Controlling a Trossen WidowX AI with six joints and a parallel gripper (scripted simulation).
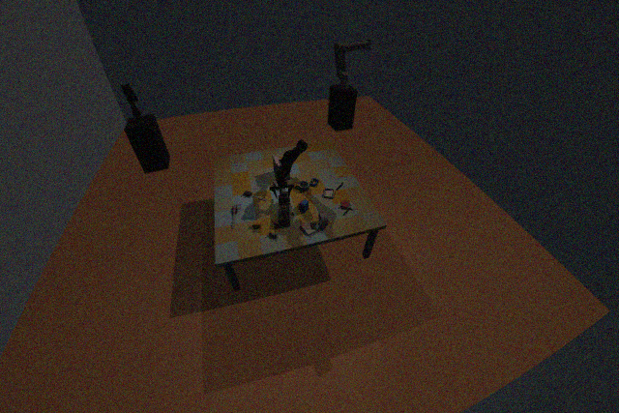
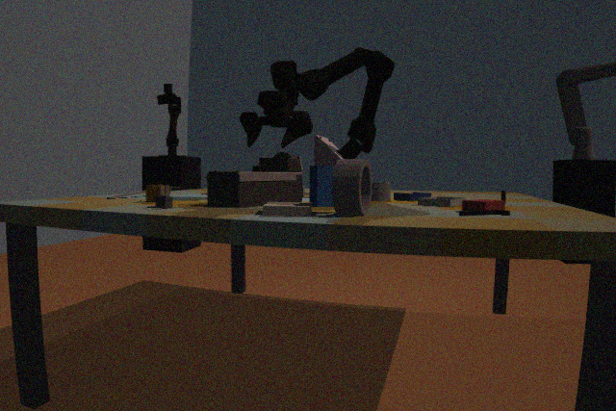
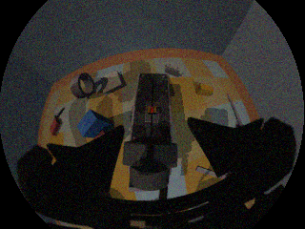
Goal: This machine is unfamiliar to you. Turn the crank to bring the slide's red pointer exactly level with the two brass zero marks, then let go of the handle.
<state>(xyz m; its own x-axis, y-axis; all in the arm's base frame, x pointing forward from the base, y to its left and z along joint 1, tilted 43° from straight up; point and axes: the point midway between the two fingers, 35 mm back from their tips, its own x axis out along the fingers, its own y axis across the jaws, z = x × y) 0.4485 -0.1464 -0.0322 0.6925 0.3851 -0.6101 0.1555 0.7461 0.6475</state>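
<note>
The machine (image 1: pixel 283 211) (image 2: pixel 270 190) (image 3: pixel 139 107) is a long dark box on the table. The small red pointer (image 3: pixel 152 110) shows on the slide in its top channel in the wrist view. The brass zero marks are too small and dim to tell apart, so I cannot tell whether the pointer is level with them. Dark blocks and a rounded part (image 3: pixel 149 177) sit at the machine's near end; the crank handle is not clear. My gripper (image 1: pixel 282 189) (image 2: pixel 267 145) (image 3: pixel 155 124) is open and empty, raised above the machine's crank end, not touching it.
A blue block (image 2: pixel 320 185) (image 3: pixel 92 124) stands beside the machine, with a grey ring (image 2: pixel 341 188) (image 3: pixel 76 87) farther out. A yellow block (image 3: pixel 205 88) is on the other side. A red item (image 2: pixel 482 205) (image 3: pixel 55 125) lies near the table's side. Two other arms stand on pedestals beyond the table.
</note>
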